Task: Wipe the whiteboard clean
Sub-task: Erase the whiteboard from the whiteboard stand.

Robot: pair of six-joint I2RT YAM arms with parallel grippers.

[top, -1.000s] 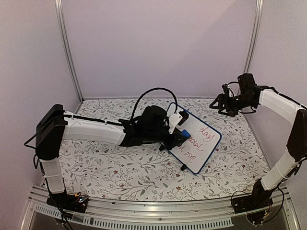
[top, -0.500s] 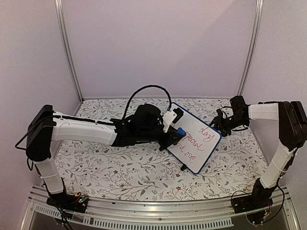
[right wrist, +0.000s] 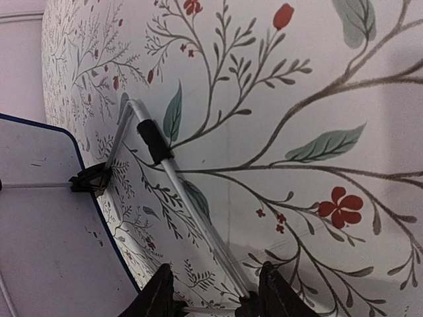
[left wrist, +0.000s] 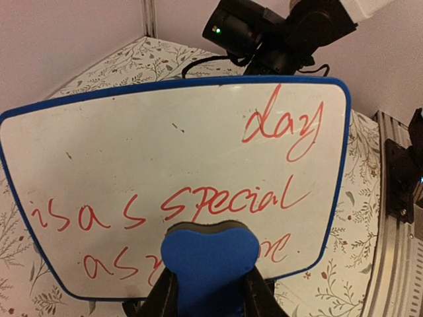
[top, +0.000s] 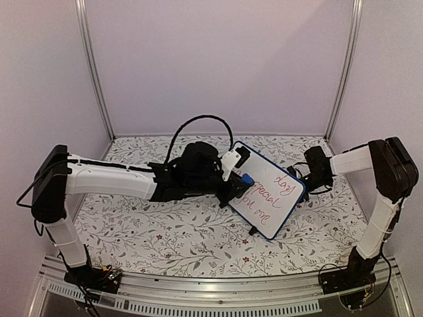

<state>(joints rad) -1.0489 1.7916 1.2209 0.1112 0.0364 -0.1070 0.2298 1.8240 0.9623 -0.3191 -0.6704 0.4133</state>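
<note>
Your left gripper [left wrist: 209, 300] clamps the blue eraser [left wrist: 210, 254] at the whiteboard [left wrist: 165, 152]; your right gripper [right wrist: 215, 295] has its fingers apart around the wire leg [right wrist: 187, 201].

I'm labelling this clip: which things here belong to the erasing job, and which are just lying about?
In the job: whiteboard with red writing; blue eraser, clamped in the left gripper; wire stand behind the board, between the open fingers of the right gripper.
Just there: floral table cover.
</note>
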